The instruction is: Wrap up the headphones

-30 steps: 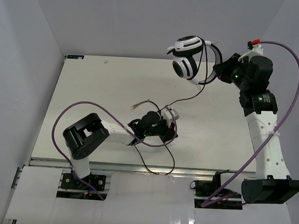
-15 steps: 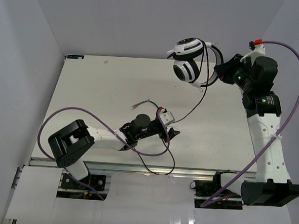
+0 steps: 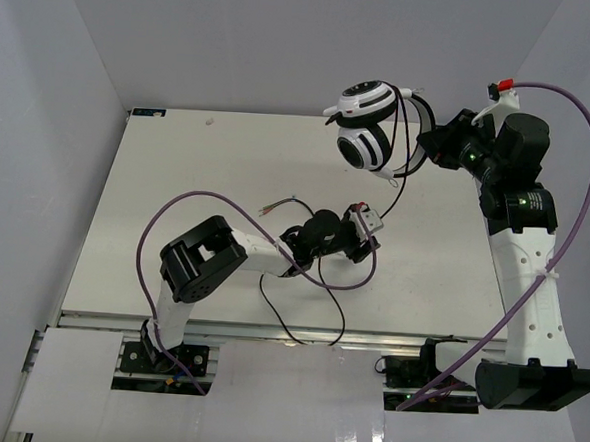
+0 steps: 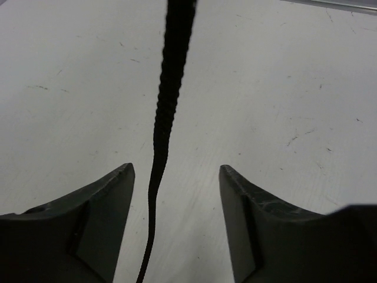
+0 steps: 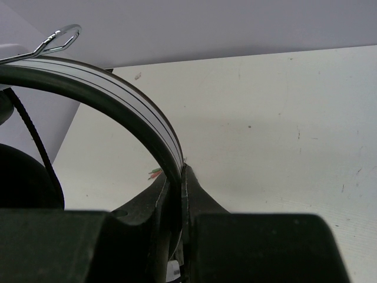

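The white headphones (image 3: 367,122) with black ear pads hang in the air at the back right. My right gripper (image 3: 427,141) is shut on their headband (image 5: 126,109), which arcs up out of the jaws in the right wrist view. The thin black cable (image 3: 397,177) drops from the cups to the table, passes my left gripper (image 3: 372,226) and loops toward the front edge. Its frayed red and green ends (image 3: 279,205) lie mid-table. In the left wrist view the cable (image 4: 166,112) runs between my open fingers (image 4: 109,200), nearer the left one, not pinched.
The white table (image 3: 178,174) is walled by grey panels at the left, back and right. Thick purple cables (image 3: 570,148) arc over both arms. The table's front edge runs just ahead of the arm bases.
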